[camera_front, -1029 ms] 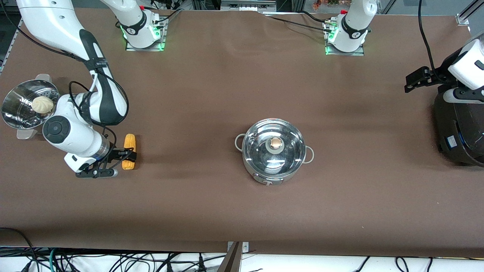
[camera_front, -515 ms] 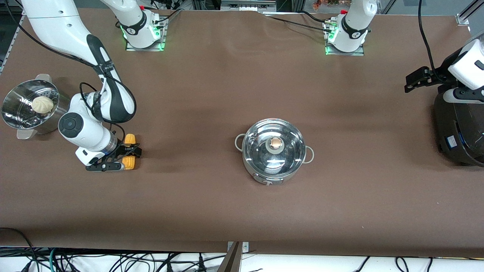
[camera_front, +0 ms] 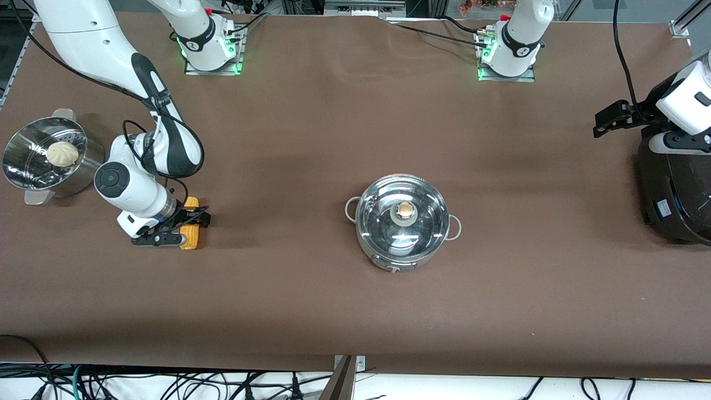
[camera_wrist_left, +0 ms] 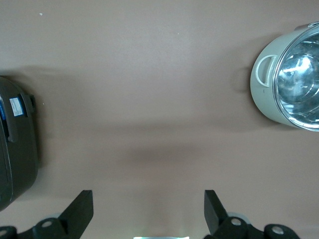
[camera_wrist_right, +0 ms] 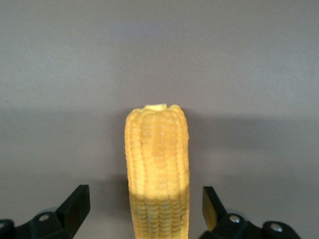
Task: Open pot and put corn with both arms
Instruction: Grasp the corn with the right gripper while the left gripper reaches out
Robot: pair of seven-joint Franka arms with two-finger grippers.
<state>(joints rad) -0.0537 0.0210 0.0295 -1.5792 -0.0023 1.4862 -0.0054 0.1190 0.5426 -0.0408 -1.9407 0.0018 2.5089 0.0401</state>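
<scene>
The corn [camera_front: 193,239] lies on the brown table toward the right arm's end. My right gripper [camera_front: 186,228] is low over it and open, one finger on each side of the cob; in the right wrist view the corn [camera_wrist_right: 158,164] stands between the spread fingers [camera_wrist_right: 75,205], apart from both. The pot [camera_front: 402,222] sits mid-table with its glass lid and tan knob [camera_front: 405,210] on; part of it shows in the left wrist view [camera_wrist_left: 291,74]. My left gripper [camera_front: 608,118] is open and empty, up by the black cooker, waiting; its own view shows the gripper [camera_wrist_left: 147,211] over bare table.
A steel steamer [camera_front: 22,147] holding a white bun [camera_front: 62,154] stands at the right arm's end, beside the right arm's wrist. The big black cooker [camera_front: 672,189] stands at the left arm's end and shows in the left wrist view [camera_wrist_left: 15,149].
My right gripper has come down lower over the corn, still open. The corn, the pot and the left arm have hardly moved.
</scene>
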